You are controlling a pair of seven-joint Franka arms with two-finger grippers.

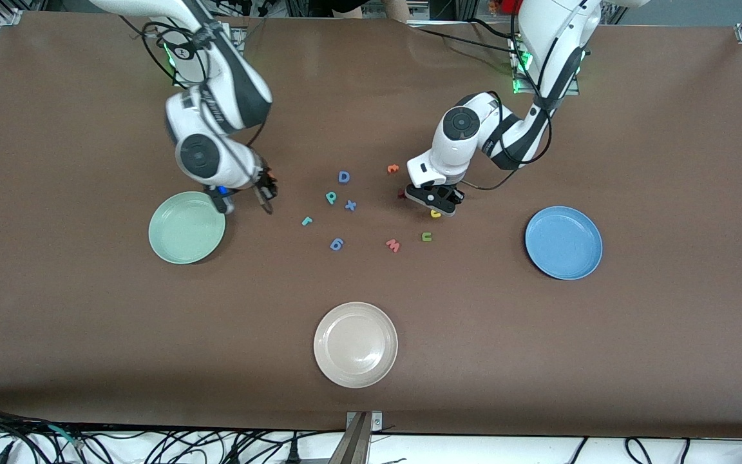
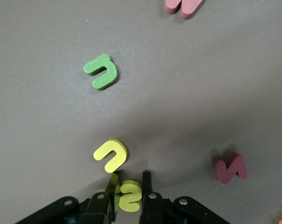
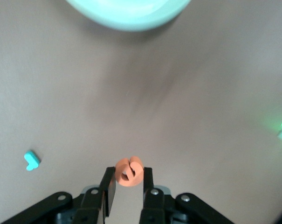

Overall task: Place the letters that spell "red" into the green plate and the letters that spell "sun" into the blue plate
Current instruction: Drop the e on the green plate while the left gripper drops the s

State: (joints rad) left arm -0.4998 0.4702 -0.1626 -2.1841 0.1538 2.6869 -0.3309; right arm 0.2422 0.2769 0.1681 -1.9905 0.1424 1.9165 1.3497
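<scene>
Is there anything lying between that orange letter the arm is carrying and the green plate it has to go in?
Nothing visible does. The right gripper holds the orange e over bare table just beside the green plate. The teal r lies off toward the table's middle, out of the path.

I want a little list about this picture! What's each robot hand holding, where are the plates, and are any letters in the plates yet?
left gripper: shut on the yellow foam letter "s", low over the table among the letters
right gripper: shut on the orange foam letter "e", in the air beside the round mint-green plate
round blue plate: toward the left arm's end, no letters in it
mint-green plate: toward the right arm's end, no letters in it
yellow foam "u": lying on the table beside the left gripper
</scene>
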